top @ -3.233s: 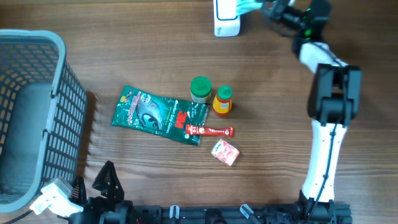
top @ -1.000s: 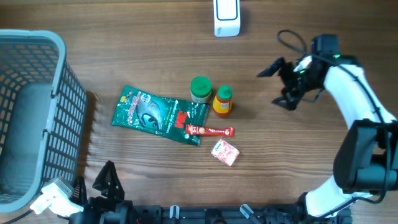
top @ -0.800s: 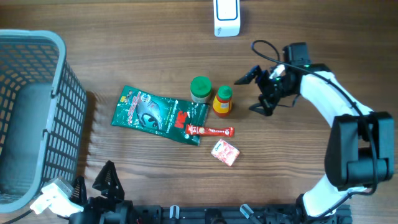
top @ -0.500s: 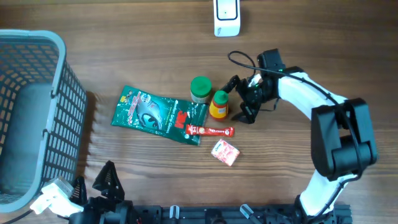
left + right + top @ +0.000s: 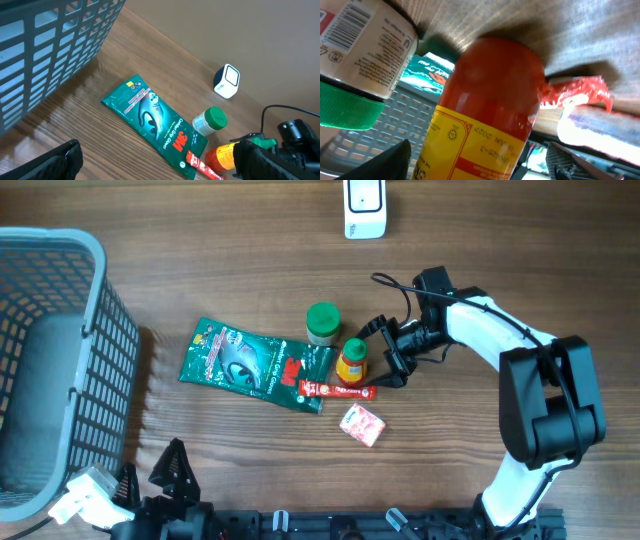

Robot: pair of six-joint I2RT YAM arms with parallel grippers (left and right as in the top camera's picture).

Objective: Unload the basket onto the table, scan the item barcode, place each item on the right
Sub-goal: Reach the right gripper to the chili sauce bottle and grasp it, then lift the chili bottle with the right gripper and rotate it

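Overhead view: the right hand [image 5: 384, 352] straddles the orange bottle [image 5: 351, 362] near the centre of the tabletop [image 5: 500, 240], one finger on each side, released and not yet clamped. The approach from the right appears chosen because the green-capped jar [image 5: 322, 323] stands just beside the bottle on its far-left side and the red sachet [image 5: 337, 390] lies just near of it. Right wrist view shows the bottle centred between the fingers, so closing should seat evenly. The scanner [image 5: 364, 208] sits at the far edge, well apart. The left hand [image 5: 157, 150] rests released at the near left, beside the basket [image 5: 60, 250].
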